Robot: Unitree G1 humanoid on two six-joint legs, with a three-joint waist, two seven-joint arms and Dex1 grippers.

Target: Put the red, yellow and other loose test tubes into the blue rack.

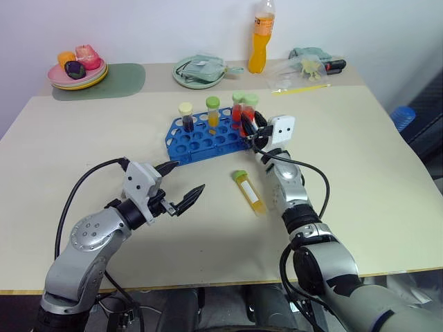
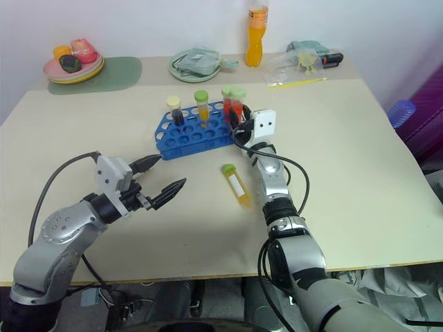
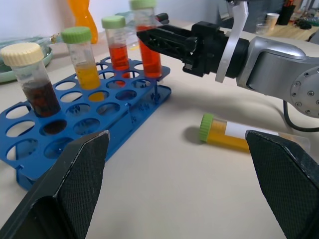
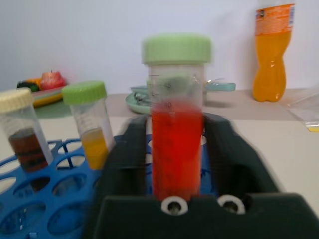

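Observation:
The blue rack (image 1: 201, 144) stands at mid-table. In it are a dark tube with a cream cap (image 1: 186, 119), a yellow tube with a green cap (image 1: 212, 114) and a red tube with a green cap (image 1: 238, 107). A second red tube (image 4: 177, 144) stands upright at the rack's right end. My right gripper (image 1: 248, 126) sits around it, open, with its fingers just off the tube's sides. A loose yellow tube with a green cap and a white label (image 1: 250, 192) lies on the table in front of the rack. My left gripper (image 1: 190, 176) hovers open and empty to the left of it.
A tall orange drink bottle (image 1: 261, 38) stands at the back edge. Beside it is a green plate (image 1: 199, 71) and at the back left a stack of plates with fruit (image 1: 77, 69) on a green mat (image 1: 121, 77). Small items and a plastic bag (image 1: 308, 66) lie at the back right.

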